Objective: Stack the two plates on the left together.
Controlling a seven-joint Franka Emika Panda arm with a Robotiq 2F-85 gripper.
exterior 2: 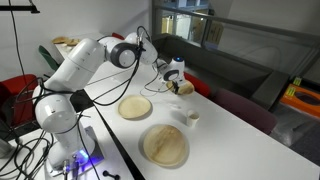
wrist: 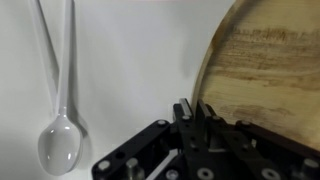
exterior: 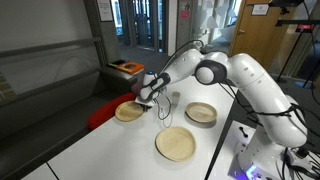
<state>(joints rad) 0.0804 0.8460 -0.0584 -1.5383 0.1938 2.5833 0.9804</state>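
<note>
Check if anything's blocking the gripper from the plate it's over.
Nothing visible. In the wrist view the gripper sits right at the rim of the plate. The white spoon lies off to the side, clear of both.

Office building: glass doors [exterior: 145,22], wooden door [exterior: 262,40]

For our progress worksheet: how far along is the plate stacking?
Done: nothing stacked; the smaller plate and the wider plate both lie on the white table. In hand: the hand grips the smaller plate's rim. Left: lifting one plate onto the other.
</note>
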